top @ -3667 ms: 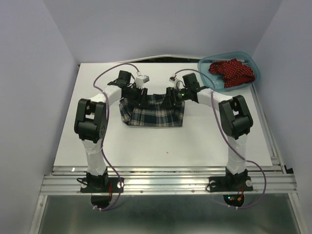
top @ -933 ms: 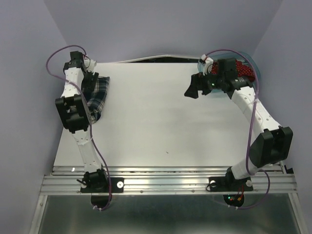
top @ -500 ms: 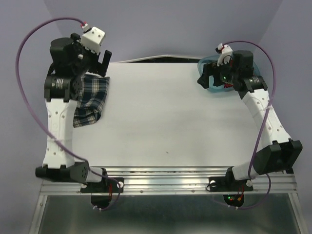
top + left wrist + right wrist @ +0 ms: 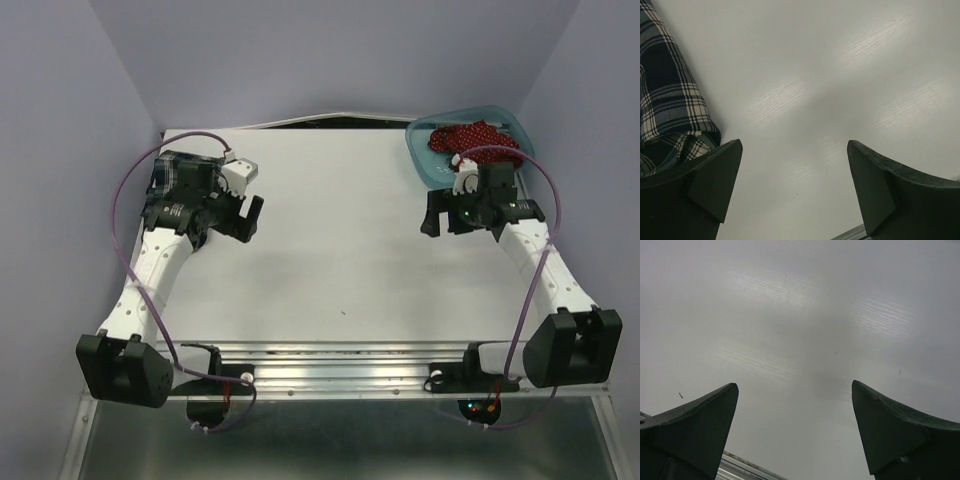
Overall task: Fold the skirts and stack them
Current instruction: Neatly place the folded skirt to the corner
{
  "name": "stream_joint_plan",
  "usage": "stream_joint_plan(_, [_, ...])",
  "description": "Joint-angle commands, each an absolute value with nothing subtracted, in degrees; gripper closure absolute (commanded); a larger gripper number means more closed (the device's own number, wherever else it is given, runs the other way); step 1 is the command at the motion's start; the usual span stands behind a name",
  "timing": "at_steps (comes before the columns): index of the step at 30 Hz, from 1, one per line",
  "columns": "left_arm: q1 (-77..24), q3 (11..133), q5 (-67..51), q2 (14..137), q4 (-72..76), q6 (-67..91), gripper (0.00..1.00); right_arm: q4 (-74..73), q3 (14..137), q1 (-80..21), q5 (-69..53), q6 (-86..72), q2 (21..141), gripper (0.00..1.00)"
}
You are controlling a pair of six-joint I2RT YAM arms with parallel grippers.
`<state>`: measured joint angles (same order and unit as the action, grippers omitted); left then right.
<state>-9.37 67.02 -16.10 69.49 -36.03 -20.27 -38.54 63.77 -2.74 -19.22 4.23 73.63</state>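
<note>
The plaid skirt [image 4: 172,186] lies folded at the table's far left, partly under my left arm; it also shows at the left edge of the left wrist view [image 4: 665,95]. My left gripper [image 4: 248,218] is open and empty, just right of that skirt, over bare table [image 4: 795,150]. The red dotted skirt [image 4: 470,138] lies crumpled in the teal tub [image 4: 512,120] at the far right. My right gripper [image 4: 432,212] is open and empty, in front of and left of the tub, over bare table [image 4: 795,395].
The white table [image 4: 340,250] reaches to a metal rail [image 4: 340,350] at its near edge. Purple walls stand close on the left, right and back. Purple cables loop from both arms.
The plaid skirt went from the table's middle to the far left. Both arms have moved up and apart; the left gripper has let go of the skirt and the right has pulled back from the tub.
</note>
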Motion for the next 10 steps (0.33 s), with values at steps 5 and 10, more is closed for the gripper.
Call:
stream_joint_plan(5, [-9.6, 62.0, -14.1, 62.8, -30.4, -21.7, 0.01, -37.4, 61.1, -3.0, -20.9, 2.6, 70.7, 0.00])
stream_joint_plan(10, [-9.6, 60.6, -14.5, 62.8, -28.7, -22.0, 0.01, -37.3, 61.2, -3.0, -19.3, 3.4, 71.2, 0.00])
